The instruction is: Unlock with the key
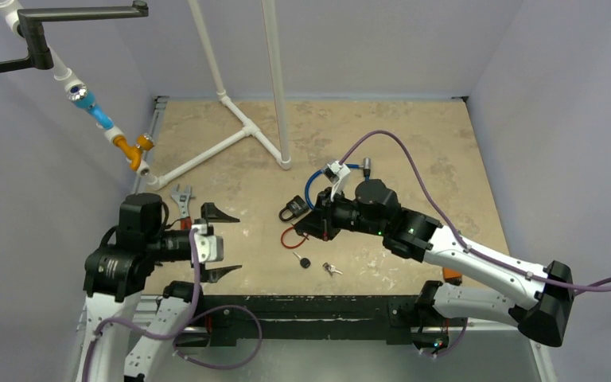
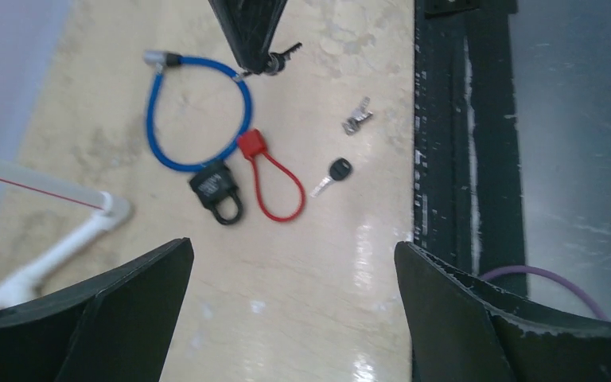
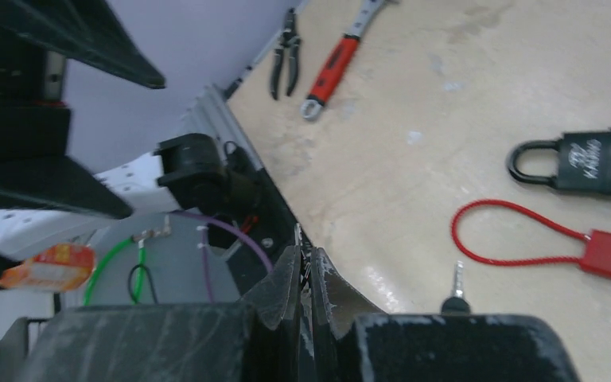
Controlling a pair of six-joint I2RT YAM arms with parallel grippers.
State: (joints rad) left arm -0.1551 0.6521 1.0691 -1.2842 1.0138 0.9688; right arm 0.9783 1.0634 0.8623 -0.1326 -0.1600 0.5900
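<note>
Key [image 2: 285, 53]: pinched at tips of clenched right gripper [image 2: 258, 62], top centre of left-wrist frame, just beside blue cable lock [image 2: 153, 119]. Left gripper [image 1: 235, 243] spread, empty. Could twist or slip on insertion; lock unbraced, likely to skid.

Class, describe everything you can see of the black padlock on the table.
The black padlock lies flat on the beige table: a squarish, matte body with pale lettering and a glossy black shackle, apparently shut. It sits by the blue cable loop, whether touching is unclear, with the red cable lock just beside it.
</note>
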